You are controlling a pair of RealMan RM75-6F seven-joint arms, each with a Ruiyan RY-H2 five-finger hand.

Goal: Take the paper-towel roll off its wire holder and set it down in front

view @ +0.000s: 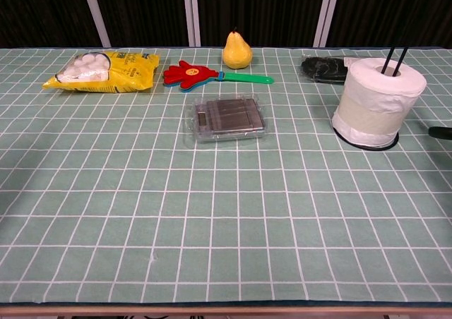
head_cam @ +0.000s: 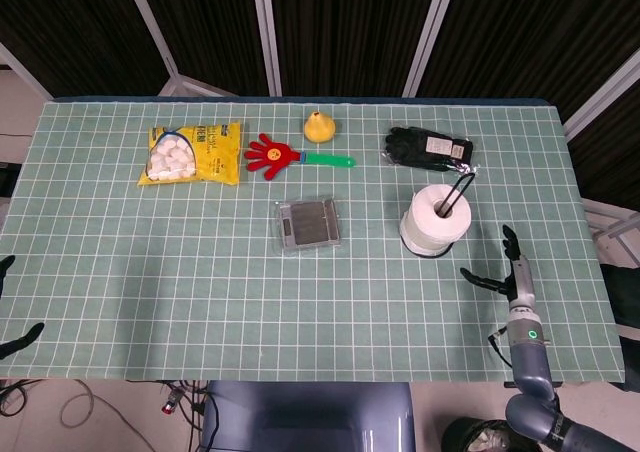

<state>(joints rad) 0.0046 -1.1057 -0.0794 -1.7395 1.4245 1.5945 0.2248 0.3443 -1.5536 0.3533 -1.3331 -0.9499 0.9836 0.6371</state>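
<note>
Paper-towel roll (head_cam: 434, 220) sits upright on its wire holder (head_cam: 459, 193), just front of the black gloves (head_cam: 429, 148). Right hand (head_cam: 509, 272) near the roll's right-front, fingers spread, holding nothing. Left hand (head_cam: 12, 340) barely visible, state unclear.

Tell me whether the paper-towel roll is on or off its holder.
On. The roll stands upright over the base ring, with the holder's black rods poking up through its core.

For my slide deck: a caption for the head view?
Open right hand nears paper-towel roll on its wire holder.
</note>
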